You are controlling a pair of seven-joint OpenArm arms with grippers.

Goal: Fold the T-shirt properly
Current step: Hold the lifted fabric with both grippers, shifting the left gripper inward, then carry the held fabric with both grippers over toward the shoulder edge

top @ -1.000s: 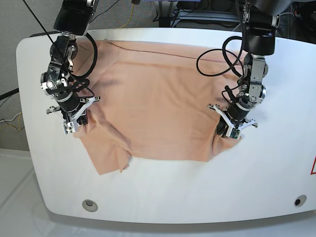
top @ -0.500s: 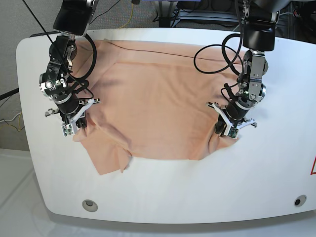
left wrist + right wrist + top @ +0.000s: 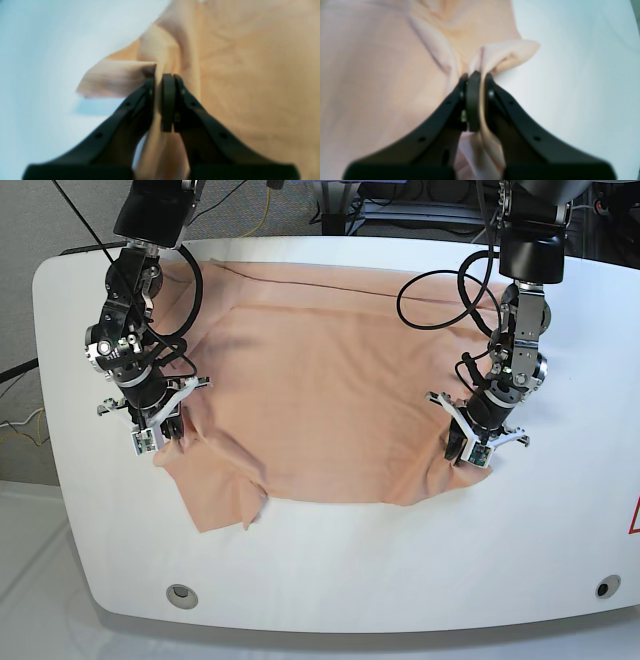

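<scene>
The peach T-shirt (image 3: 320, 380) lies spread over the white table (image 3: 400, 560), with one sleeve flap sticking out at the front left. My left gripper (image 3: 466, 448), on the base view's right, is shut on a bunched side edge of the T-shirt. The left wrist view shows cloth (image 3: 250, 75) pinched between the black fingertips of that gripper (image 3: 162, 77). My right gripper (image 3: 157, 436), on the base view's left, is shut on the opposite side edge. Up close, the right gripper (image 3: 476, 76) holds a raised fold of the T-shirt (image 3: 382, 75).
Black cables (image 3: 430, 290) loop from the arm on the right over the cloth's far part. Two round holes (image 3: 180, 592) (image 3: 603, 587) sit near the table's front corners. A red mark (image 3: 635, 515) shows at the right edge. Bare tabletop (image 3: 582, 75) lies outside each grip.
Both grippers keep their hold on the cloth. They have shifted slightly to the right in the base view, dragging the side edges with them.
</scene>
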